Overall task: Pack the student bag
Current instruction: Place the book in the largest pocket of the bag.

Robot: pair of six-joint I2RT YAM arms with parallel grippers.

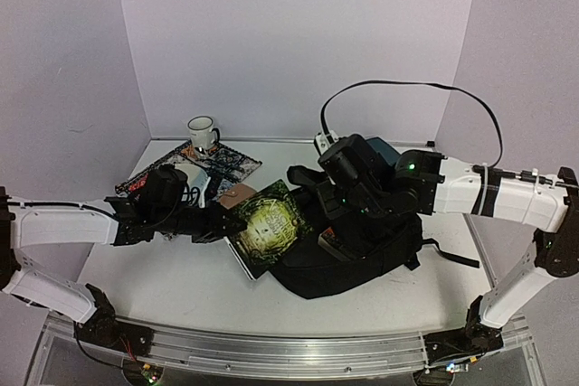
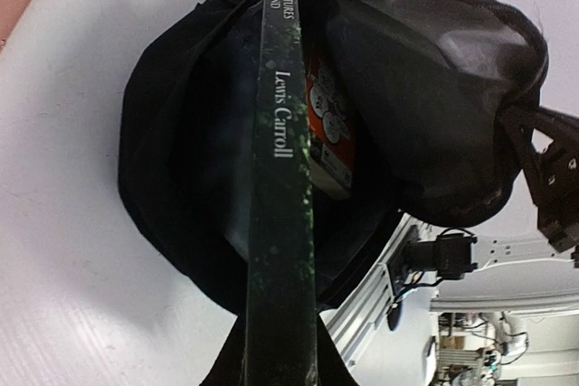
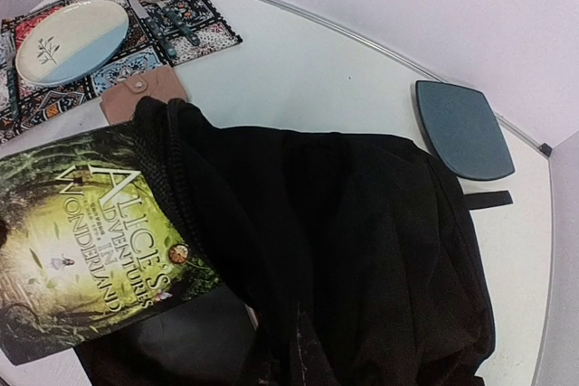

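Note:
The student bag [image 1: 371,255], black and floppy, lies right of centre with its mouth [image 2: 407,106] held wide. My right gripper [image 1: 339,214] is shut on the upper rim of that mouth; in the right wrist view its fingers are lost in the black fabric [image 3: 362,241]. A green Alice in Wonderland book [image 1: 270,223] is pinched at its near end by my left gripper [image 2: 280,354], shut on it, spine [image 2: 282,160] facing the camera. The book's far edge sits under the bag's rim [image 3: 167,178]. An orange printed item [image 2: 330,128] shows inside the bag.
A patterned placemat [image 3: 194,29] with a plate [image 3: 72,38] and cutlery lies at the back left, a white mug [image 1: 202,133] behind it. A brown pouch [image 3: 136,97] lies beside the book. A flat dark-teal pad [image 3: 461,128] sits behind the bag.

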